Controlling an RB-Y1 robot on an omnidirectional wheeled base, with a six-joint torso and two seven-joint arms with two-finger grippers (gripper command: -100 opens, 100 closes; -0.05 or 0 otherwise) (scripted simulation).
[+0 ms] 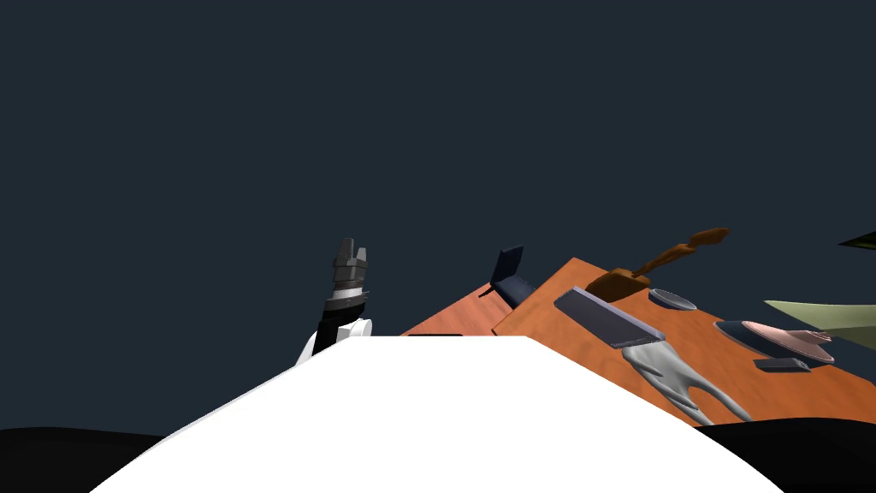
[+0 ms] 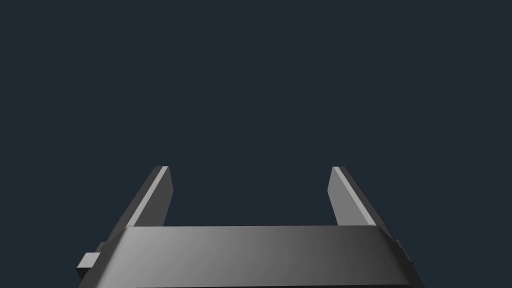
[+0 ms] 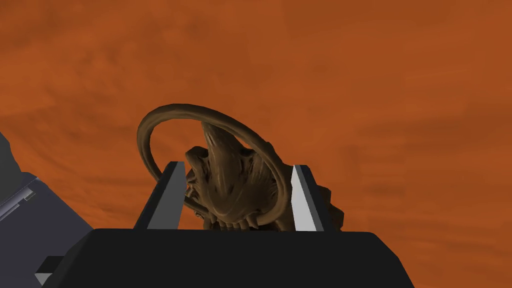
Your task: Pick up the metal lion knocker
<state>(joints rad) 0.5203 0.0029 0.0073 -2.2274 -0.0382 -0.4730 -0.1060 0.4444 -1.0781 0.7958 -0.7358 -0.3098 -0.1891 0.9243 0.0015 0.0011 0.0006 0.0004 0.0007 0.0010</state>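
**Step in hand:** the grasp itself. The right gripper [image 3: 237, 165] sits astride the lion knocker [image 3: 230, 187], a dark brown lion's head with a ring [image 3: 150, 132] looped over it. The orange surface [image 3: 375, 100] lies directly behind it. The two fingers are drawn in closer than a full spread and bear against either side of the head. I judge the gripper to be clamped on the knocker. Whether the piece is clear of the surface cannot be told.

**Next move, as a judgement:** a slow, straight lift away from the surface with the hold kept firm.
- The ring reaches past one finger and looks free to swing, so it may catch as the piece rises.
- The carved head is uneven, so slipping between the fingers is the main risk.
- A flat grey-blue object [image 3: 30, 220] lies near the gripper and should be kept clear of.

**Other arm:** the left gripper [image 2: 250, 167] is raised off to the side of the surface, fingers spread wide, holding nothing.

**Containers:** the head view shows a shallow grey dish [image 1: 671, 299] and a pink dish [image 1: 787, 335] on a dark base, both farther along the same surface. Nothing is seen in either, though the low angle partly hides their insides.
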